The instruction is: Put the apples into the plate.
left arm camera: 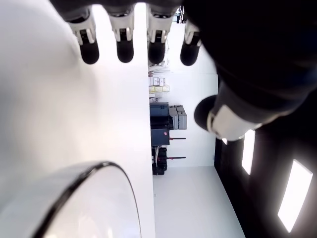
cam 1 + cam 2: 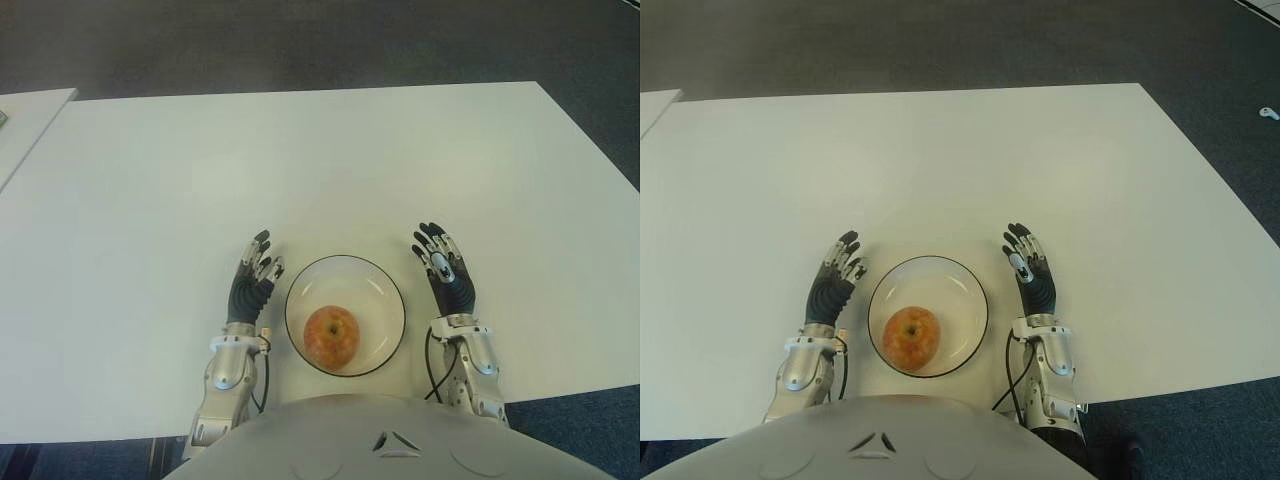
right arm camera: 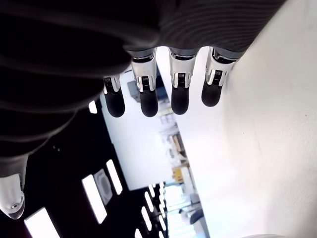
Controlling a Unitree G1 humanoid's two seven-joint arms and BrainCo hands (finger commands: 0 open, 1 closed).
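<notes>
Near the middle of the white tabletop's point(image 2: 300, 160) near edge sits the clear plate point(image 2: 385, 290), and a single red-yellow apple point(image 2: 331, 335) lies inside it, toward its near rim. Just beside the plate on the left shows the left hand point(image 2: 250, 285), fingers stretched out and holding nothing. Just beside it on the right shows the right hand point(image 2: 445, 270), fingers likewise extended and empty.
</notes>
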